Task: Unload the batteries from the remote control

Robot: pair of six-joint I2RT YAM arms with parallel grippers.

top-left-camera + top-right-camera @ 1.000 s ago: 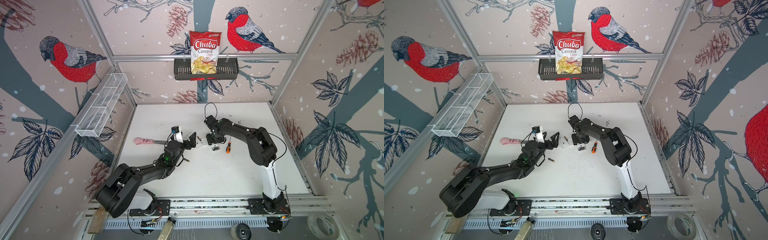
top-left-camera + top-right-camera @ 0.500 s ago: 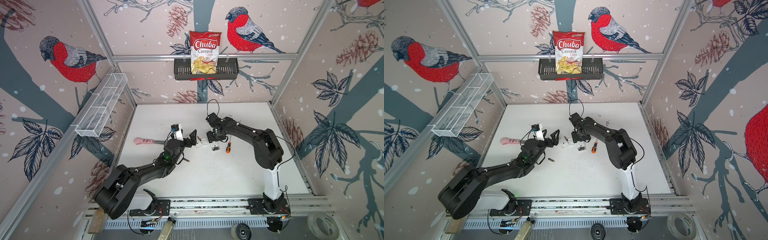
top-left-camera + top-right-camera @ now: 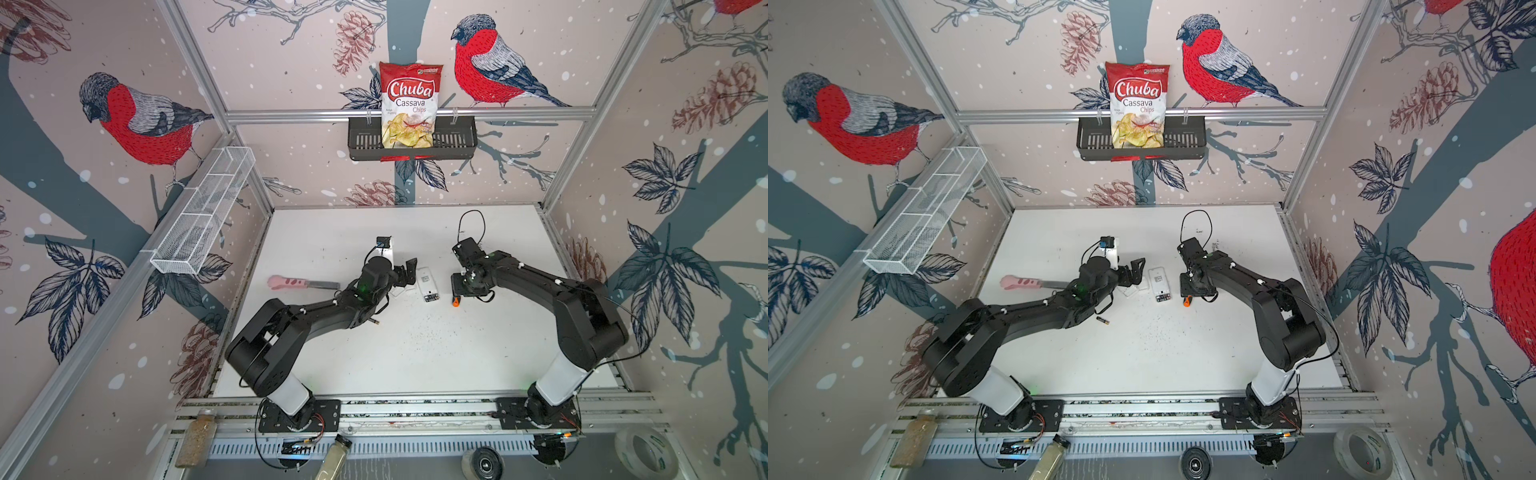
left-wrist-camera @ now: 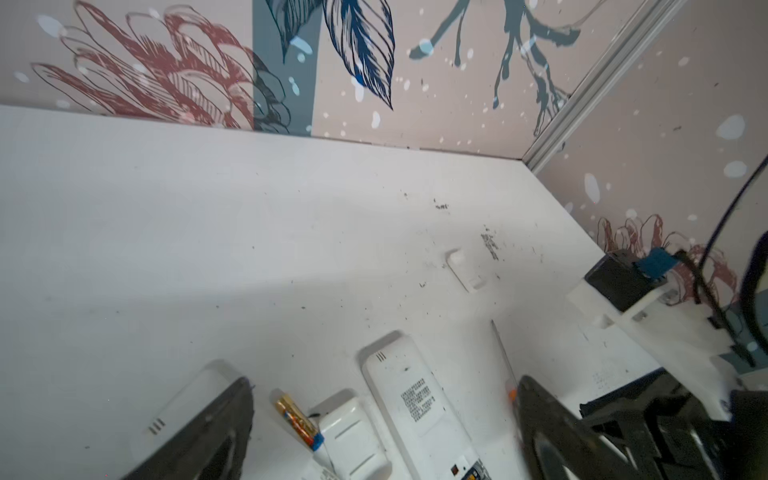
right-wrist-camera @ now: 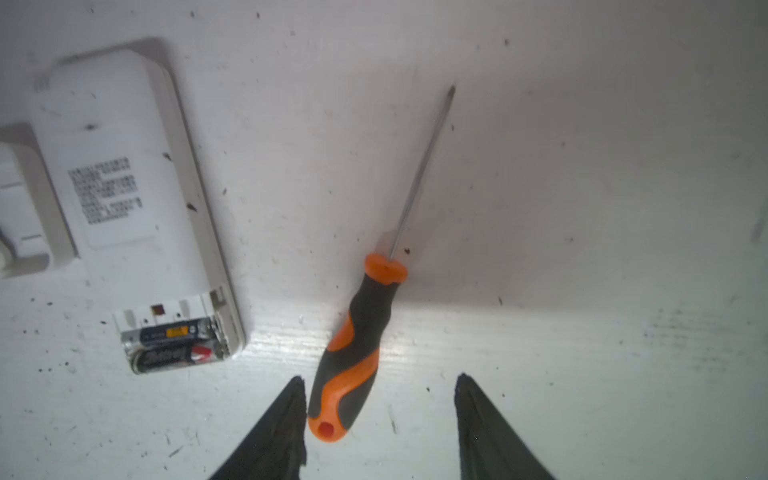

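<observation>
Target is the small slim dark cylindrical batteries point(image 5: 174, 347). Two sit in the open bay at the lower end of the white rectangular plastic remote control point(image 5: 124, 187), lower left of the right wrist frame. Their long axis runs across the remote's width, roughly level in that frame. Another battery point(image 3: 1102, 320) lies loose on the white counter point(image 3: 1163, 353), lower left of the remote in a top view, just beside the left forearm.

My right fingers point(image 5: 282, 432) are apart and gripping nothing. The butt of the orange-and-black-handled screwdriver point(image 5: 353, 361) lies between them, close against the finger at frame left, with a clear gap to the other. The screwdriver's long axis runs from between the fingers up toward the upper middle of the frame, shaft pointing away. The bay is left of the fingers, just past the handle. I judge I'm lined up to take the screwdriver first, closing across its handle, then work left into the bay.

My left fingers point(image 4: 208, 432) are wide apart and empty. In the left wrist frame the remote lies between them, bay end at the bottom edge. In both top views the right fingers sit just right of the bay end and the left ones by the remote's mid-length, so the right arm looks nearer the bay.
</observation>
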